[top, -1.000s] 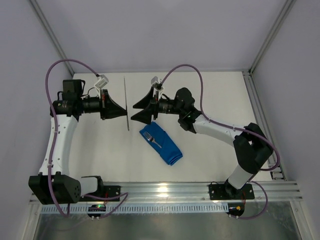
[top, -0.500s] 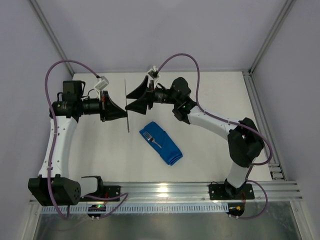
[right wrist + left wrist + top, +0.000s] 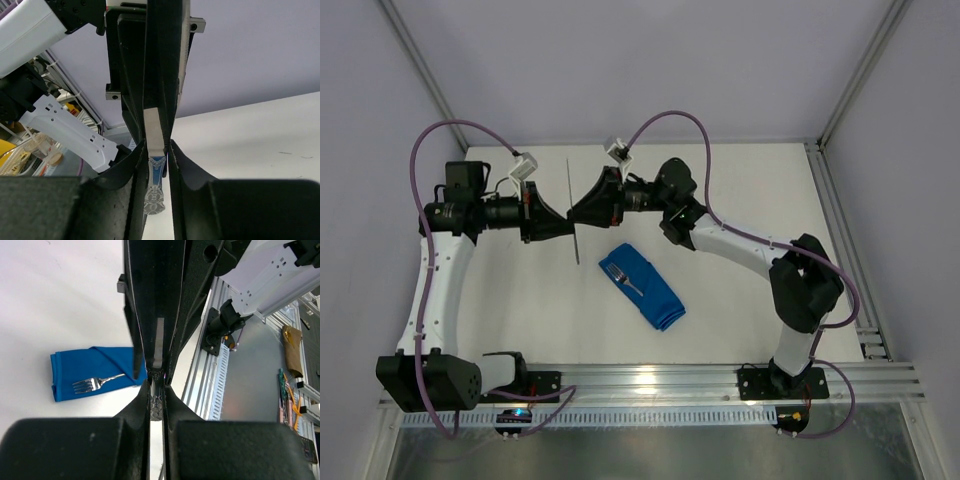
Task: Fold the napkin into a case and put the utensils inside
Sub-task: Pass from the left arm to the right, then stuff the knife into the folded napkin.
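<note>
Handover of the knife (image 3: 570, 175) is judged to be the step in hand. The knife is held clear of the table (image 3: 750, 190) at the far centre, between the two arms, where it can be reached from both sides. It is pinched from the left by the left gripper (image 3: 568, 222), whose jaws are pressed tight on it. The right gripper (image 3: 574, 210) is set against it from the right, just beside the other fingertips. Its jaws are drawn in on the slim piece, though how firmly cannot be told. A changed grip is probably wanted so that the knife can be pointed at the pouch opening. The case (image 3: 655, 295) lies folded on the table just nearer than the grippers, at an angle. The fork (image 3: 623, 279) rests on its far-left end. Whether the handle is tucked under a layer cannot be told.
</note>
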You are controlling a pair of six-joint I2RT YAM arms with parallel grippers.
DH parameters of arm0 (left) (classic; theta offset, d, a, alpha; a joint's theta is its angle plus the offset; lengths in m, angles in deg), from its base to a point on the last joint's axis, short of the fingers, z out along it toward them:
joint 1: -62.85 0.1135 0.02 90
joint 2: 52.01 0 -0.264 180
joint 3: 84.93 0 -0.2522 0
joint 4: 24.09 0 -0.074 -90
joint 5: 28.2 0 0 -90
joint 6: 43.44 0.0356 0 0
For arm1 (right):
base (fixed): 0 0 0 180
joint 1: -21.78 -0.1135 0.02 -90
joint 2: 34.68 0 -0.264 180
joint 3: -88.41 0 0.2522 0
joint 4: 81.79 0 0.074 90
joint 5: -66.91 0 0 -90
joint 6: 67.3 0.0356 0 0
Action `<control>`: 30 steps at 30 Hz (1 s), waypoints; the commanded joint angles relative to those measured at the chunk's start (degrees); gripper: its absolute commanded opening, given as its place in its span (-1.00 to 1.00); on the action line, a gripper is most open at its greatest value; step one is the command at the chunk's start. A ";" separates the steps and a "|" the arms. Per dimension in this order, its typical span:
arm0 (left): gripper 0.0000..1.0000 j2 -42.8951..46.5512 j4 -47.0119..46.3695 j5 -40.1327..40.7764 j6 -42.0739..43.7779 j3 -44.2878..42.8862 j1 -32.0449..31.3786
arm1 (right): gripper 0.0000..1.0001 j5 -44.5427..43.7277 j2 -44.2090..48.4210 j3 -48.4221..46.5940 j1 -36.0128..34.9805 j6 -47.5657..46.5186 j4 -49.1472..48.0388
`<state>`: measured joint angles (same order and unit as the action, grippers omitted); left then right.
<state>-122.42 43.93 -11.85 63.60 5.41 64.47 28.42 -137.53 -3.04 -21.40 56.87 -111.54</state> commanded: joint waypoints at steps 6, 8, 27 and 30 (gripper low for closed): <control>-0.65 1.07 -3.54 2.44 -4.54 0.40 -0.13 | -0.92 -2.36 0.80 -1.59 -0.24 -0.76 -0.63; -0.17 0.89 -4.42 6.92 -4.56 1.45 -0.13 | -0.92 -7.10 2.65 -1.94 -0.15 -6.71 8.66; -0.04 -27.13 -10.49 41.92 -12.11 5.59 -14.46 | -0.93 -54.32 2.65 0.96 -1.73 -21.69 54.23; -0.04 -31.09 -11.54 43.14 -12.29 5.23 -15.33 | -0.92 -56.95 2.30 1.49 -3.13 -22.66 54.84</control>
<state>-152.21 34.66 28.96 52.47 11.38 48.93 -23.40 -136.68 -1.34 -22.84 35.93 -55.94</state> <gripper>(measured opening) 0.477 0.150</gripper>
